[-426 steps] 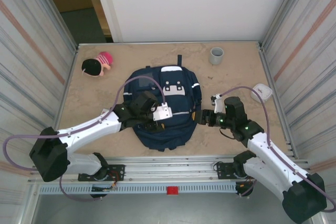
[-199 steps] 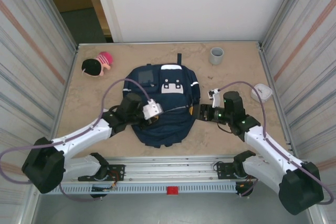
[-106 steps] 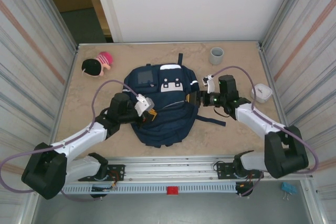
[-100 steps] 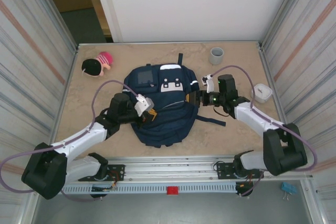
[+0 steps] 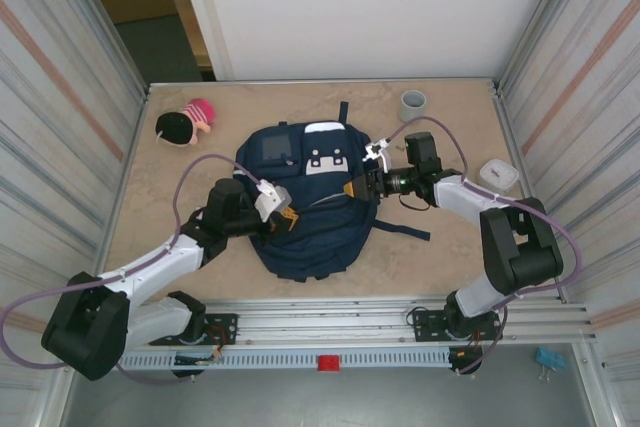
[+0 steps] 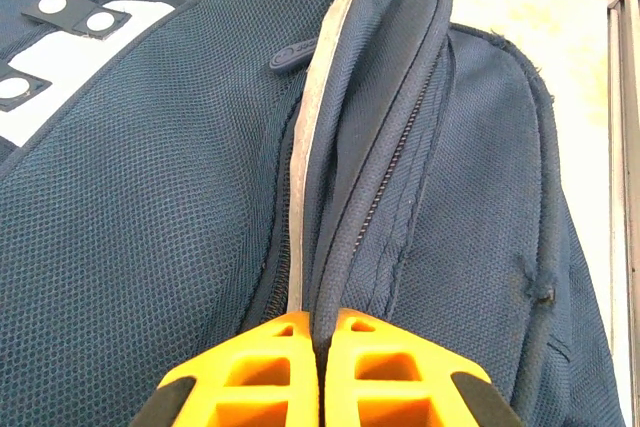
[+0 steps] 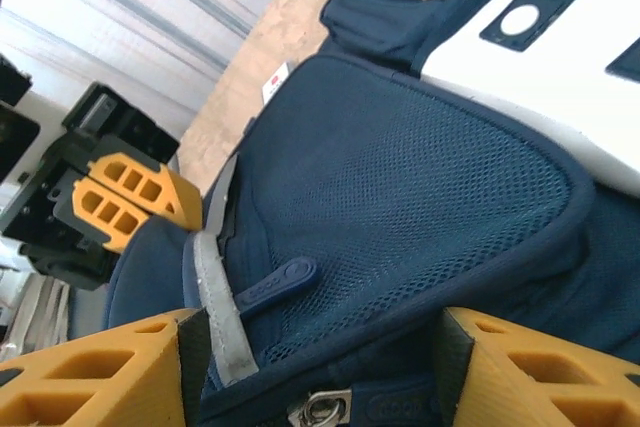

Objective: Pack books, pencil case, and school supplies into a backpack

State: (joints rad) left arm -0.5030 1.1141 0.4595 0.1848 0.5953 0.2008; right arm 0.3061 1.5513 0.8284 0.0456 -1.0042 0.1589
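Backpack (image 5: 312,239) seam pinched by left end effector (image 6: 322,325) (clenched tight); right end effector (image 7: 318,347) spread, straddling its edge.

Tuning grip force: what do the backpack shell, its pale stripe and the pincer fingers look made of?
Backpack: woven synthetic fabric, likely nylon or polyester, matte; fine mesh-like weave shows close up. Pale stripe: smooth grey tape, probably reflective, sewn along the seam. Left pincer fingers: rigid orange plastic, matte, with open moulded or printed cells.
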